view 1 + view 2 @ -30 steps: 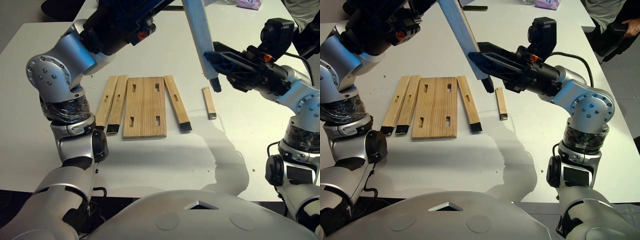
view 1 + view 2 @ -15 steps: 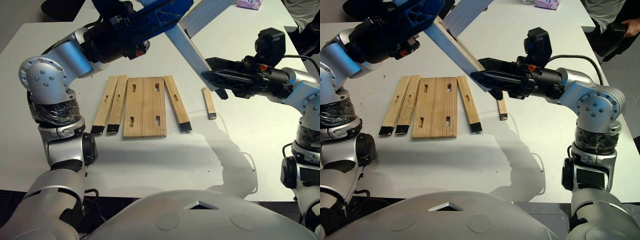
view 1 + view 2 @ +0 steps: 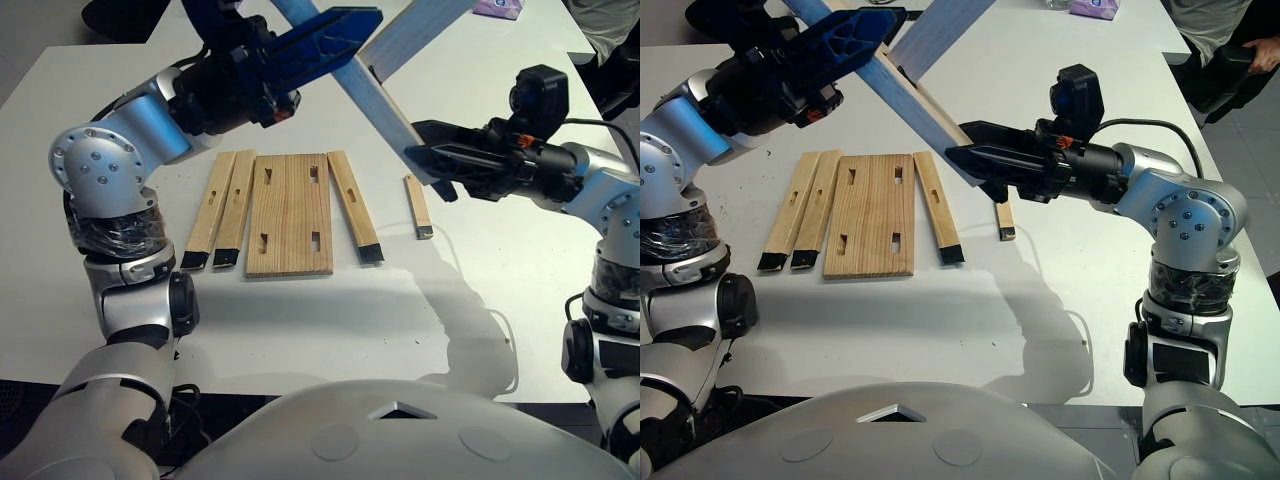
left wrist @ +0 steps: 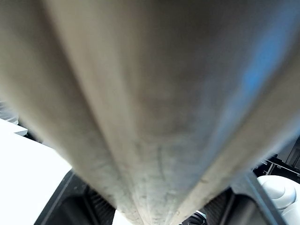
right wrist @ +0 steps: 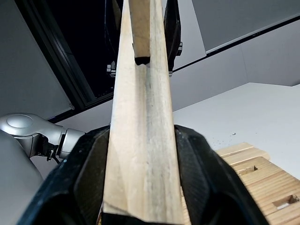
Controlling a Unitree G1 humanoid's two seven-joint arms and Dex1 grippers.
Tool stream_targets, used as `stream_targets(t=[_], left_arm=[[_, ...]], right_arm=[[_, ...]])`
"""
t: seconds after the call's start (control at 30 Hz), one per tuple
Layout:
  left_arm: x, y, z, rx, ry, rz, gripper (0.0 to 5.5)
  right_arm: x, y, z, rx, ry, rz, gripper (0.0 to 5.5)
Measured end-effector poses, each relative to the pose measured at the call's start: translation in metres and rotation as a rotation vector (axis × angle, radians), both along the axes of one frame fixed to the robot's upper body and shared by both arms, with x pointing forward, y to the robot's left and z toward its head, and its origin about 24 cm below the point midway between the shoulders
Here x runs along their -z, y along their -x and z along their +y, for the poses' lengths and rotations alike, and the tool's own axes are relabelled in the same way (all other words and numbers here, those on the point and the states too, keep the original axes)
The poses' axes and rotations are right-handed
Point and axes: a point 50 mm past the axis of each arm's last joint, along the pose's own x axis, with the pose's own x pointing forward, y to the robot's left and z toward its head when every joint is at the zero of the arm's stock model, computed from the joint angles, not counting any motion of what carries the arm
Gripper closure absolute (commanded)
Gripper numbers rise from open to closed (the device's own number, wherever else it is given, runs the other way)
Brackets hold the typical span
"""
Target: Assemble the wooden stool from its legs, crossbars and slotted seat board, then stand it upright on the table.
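Swinging leg (image 3: 385,105) from near-upright to a slant above seat board (image 3: 290,215) flat on bench (image 3: 470,60); left hand (image 3: 365,22) clamped on upper part, right hand (image 3: 412,140) on lower end. Probably lining up a slot fit.

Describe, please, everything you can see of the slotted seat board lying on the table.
The seat board is a pale, rectangular wooden plank with the grain running lengthwise and four small rectangular slots, one near each corner. It lies flat on the white table, with two dark-tipped legs close along its left edge and a third leg along its right. Nothing rests on it. The left gripper and right gripper hold a leg frame in the air, clear of it.
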Motion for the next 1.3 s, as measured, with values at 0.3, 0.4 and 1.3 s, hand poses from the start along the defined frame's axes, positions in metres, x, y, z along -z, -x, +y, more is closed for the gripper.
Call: stream_targets(t=[0.3, 0.4, 1.3], left_arm=[[0.002, -0.001, -0.001, -0.026, -0.007, 0.005, 3.41], [0.003, 0.0, 0.0, -0.037, 0.0, 0.004, 3.09], [-0.006, -0.003, 0.006, -0.107, 0.145, 0.032, 3.14]], right_arm=[[0.003, 0.0, -0.002, 0.019, -0.011, 0.006, 3.45], [0.003, 0.0, -0.003, 0.018, -0.013, 0.007, 3.45], [0.012, 0.003, 0.005, 0.027, -0.062, 0.064, 3.45]])
